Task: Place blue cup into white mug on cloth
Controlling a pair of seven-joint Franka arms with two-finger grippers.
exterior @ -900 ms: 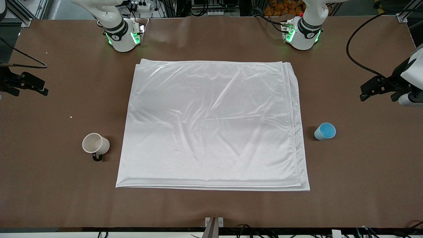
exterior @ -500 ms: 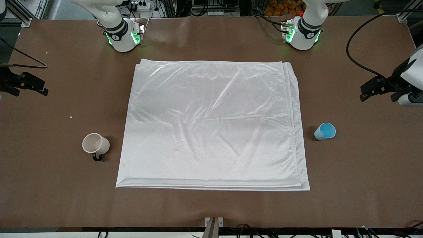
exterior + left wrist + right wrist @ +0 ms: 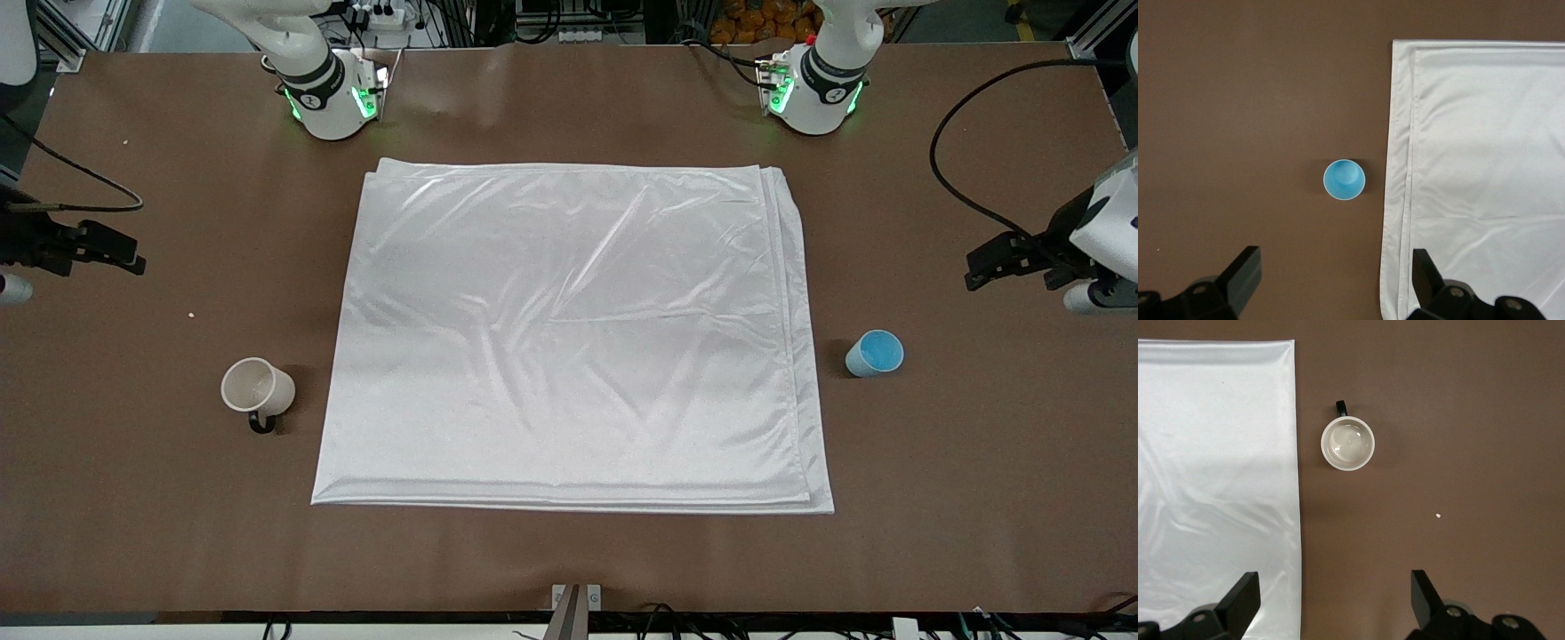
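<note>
The blue cup (image 3: 875,353) stands upright on the brown table beside the cloth's edge, at the left arm's end. The white mug (image 3: 256,388) with its black handle stands upright on the table beside the cloth's edge at the right arm's end. The cloth (image 3: 569,338) lies flat mid-table with nothing on it. My left gripper (image 3: 982,264) is open and empty, high over bare table; its wrist view shows the blue cup (image 3: 1344,179) and the cloth (image 3: 1485,167). My right gripper (image 3: 133,253) is open and empty over bare table; its wrist view shows the white mug (image 3: 1347,444) and the cloth (image 3: 1211,453).
The two arm bases (image 3: 329,98) (image 3: 813,93) stand farther from the front camera than the cloth. A small white crumb (image 3: 190,314) lies on the table near the mug. A black cable (image 3: 951,178) loops over the table at the left arm's end.
Both grippers have shifted a little, the left toward the blue cup and the right toward the white mug. The cup, mug and cloth have not moved.
</note>
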